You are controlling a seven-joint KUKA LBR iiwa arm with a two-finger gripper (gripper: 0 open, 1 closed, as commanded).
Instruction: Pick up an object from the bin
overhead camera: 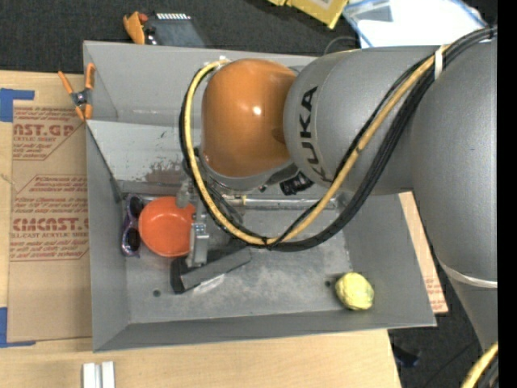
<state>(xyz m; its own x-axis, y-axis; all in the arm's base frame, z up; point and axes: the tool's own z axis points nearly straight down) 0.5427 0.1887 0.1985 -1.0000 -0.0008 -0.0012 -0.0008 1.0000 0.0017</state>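
Looking into the bin (266, 309), we see our claw (199, 237) just right of an orange ball (164, 226); whether it is clenched or released we cannot tell. A black bar (208, 272) lies just below the claw, a yellow lump (354, 291) well to its right.

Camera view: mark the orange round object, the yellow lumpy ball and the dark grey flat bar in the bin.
Orange round object (161, 226), camera view, middle of its top surface.
Yellow lumpy ball (354, 290), camera view, its centre.
Dark grey flat bar (212, 272), camera view, mid-length.
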